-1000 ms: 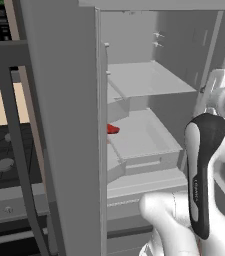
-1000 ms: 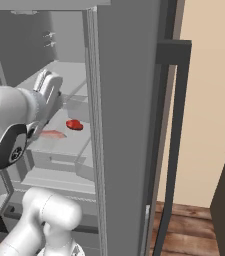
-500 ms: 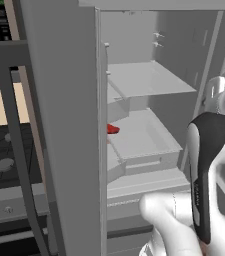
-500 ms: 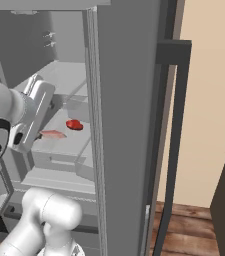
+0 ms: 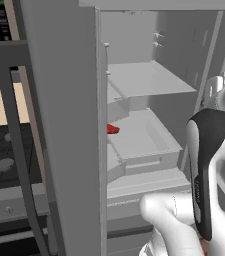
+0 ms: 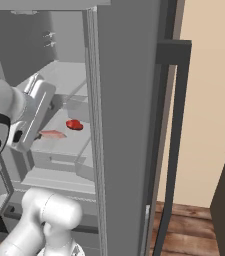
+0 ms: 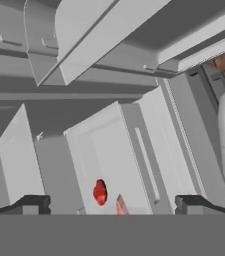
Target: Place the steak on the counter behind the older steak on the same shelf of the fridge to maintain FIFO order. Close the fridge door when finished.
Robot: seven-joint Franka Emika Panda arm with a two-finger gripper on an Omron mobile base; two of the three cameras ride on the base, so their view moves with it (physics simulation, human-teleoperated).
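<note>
While the fridge (image 5: 64, 125) stood open, the claw (image 7: 111, 202) was spread wide and held nothing. The red steak (image 6: 74, 124) lay on the shelf (image 5: 149, 155) (far back), with a paler piece (image 6: 52, 134) just in front.

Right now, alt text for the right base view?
An open grey fridge holds two pieces of meat on a pale grey shelf: a bright red steak toward the back and a paler pink steak nearer the front. The robot's white hand hangs at the left, in front of the shelf.
</note>
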